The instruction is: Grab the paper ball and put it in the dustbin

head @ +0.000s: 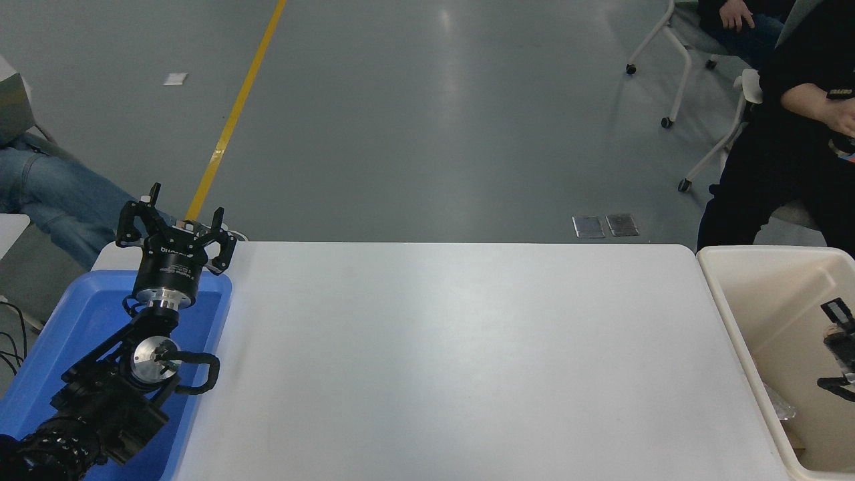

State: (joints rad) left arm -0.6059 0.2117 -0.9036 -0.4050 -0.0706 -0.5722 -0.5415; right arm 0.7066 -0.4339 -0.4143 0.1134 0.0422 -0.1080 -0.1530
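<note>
The cream-white dustbin (725,304) stands at the table's right end. My right gripper (830,346) comes in from the right edge and sits over the inside of the dustbin. Its fingers (835,310) are spread apart with nothing between them. The paper ball is not in view. My left gripper (177,217) is parked open over the far end of the blue tray (80,321) at the lower left.
Some scraps (780,409) lie at the dustbin's bottom by its left wall. A person in black (775,167) sits beyond the dustbin near wheeled chairs (674,80). Another person's jeans-clad leg (47,200) is at the far left. The white table (467,361) spans the middle.
</note>
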